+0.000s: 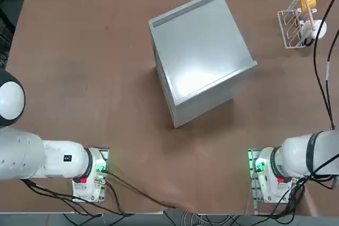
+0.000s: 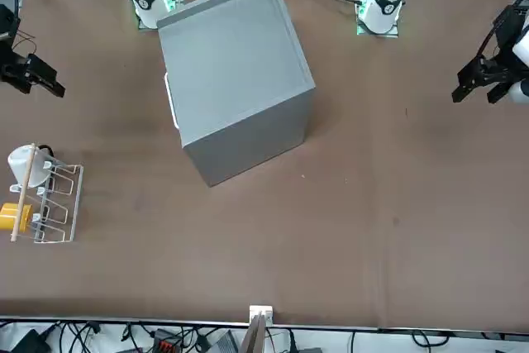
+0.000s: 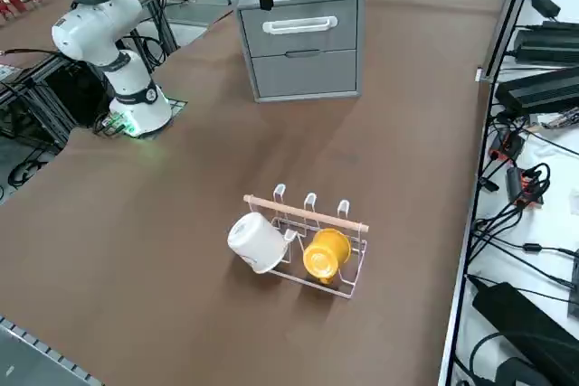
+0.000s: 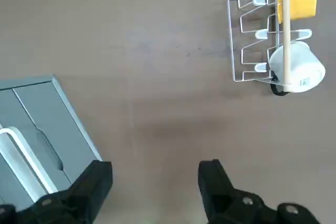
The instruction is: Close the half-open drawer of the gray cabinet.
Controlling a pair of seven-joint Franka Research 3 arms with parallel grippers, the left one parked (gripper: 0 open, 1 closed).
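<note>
My tool (image 4: 155,182) hangs with its fingers apart and empty above the bare tabletop (image 4: 157,77) beside the gray cabinet (image 1: 198,54), whose drawer (image 3: 301,24), as far as I can tell, sits flush, well apart from the wire rack (image 4: 257,38).

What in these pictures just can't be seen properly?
- Inside of the gray cabinet: its panels hide it in every view.
- How far the drawer sits out: the right side view faces it head-on, and the top view doesn't show the drawer front.
- Right gripper, open: cut off by the top edge in the right side view.
- White mug label: too small.
</note>
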